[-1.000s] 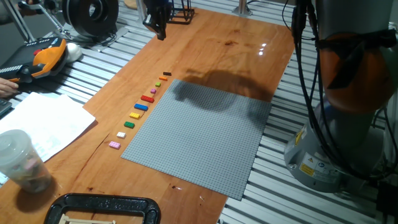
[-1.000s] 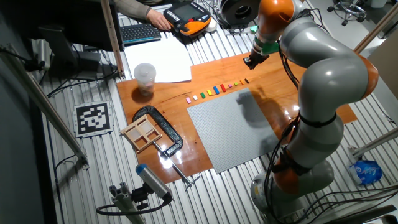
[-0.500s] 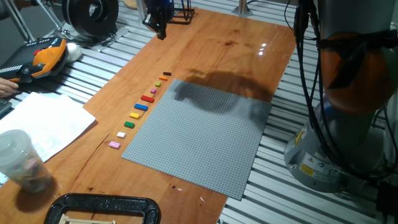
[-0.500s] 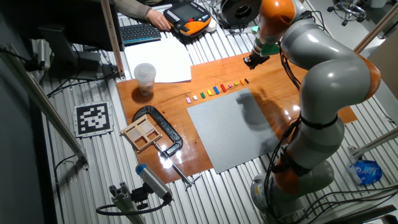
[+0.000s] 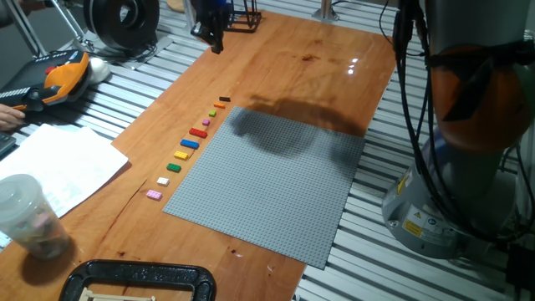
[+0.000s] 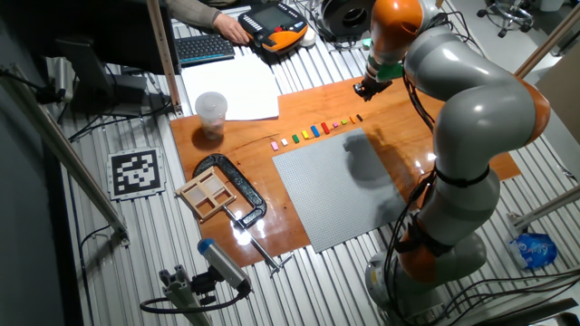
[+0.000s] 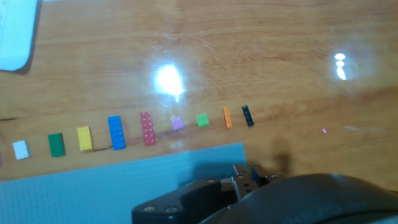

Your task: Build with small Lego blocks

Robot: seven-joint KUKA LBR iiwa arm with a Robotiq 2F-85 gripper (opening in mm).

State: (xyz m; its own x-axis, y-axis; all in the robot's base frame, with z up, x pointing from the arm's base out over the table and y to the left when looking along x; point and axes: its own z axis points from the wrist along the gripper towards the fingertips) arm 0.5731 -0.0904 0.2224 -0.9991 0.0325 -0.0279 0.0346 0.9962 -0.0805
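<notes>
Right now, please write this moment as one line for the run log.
phase: not started | gripper: raised above wooden table, holds nothing seen | small coloured plastic Lego blocks: row beside large grey studded baseplate

Baseplate (image 6: pixel 349 186): flat on the wooden table (image 6: pixel 435 127), nearer the robot base (image 6: pixel 435 263).
Lego blocks (image 5: pixel 189 144): one row on the table just beside the baseplate's edge, apart from it.
Gripper (image 6: pixel 370 88): above the table at about 1 o'clock from the row's end in the other fixed view; height unclear.
Paper (image 6: pixel 231 91): 11 o'clock from the row.
Cup (image 6: pixel 211 113): beside the paper.
Clamp (image 6: pixel 231 190): at the table's corner.
</notes>
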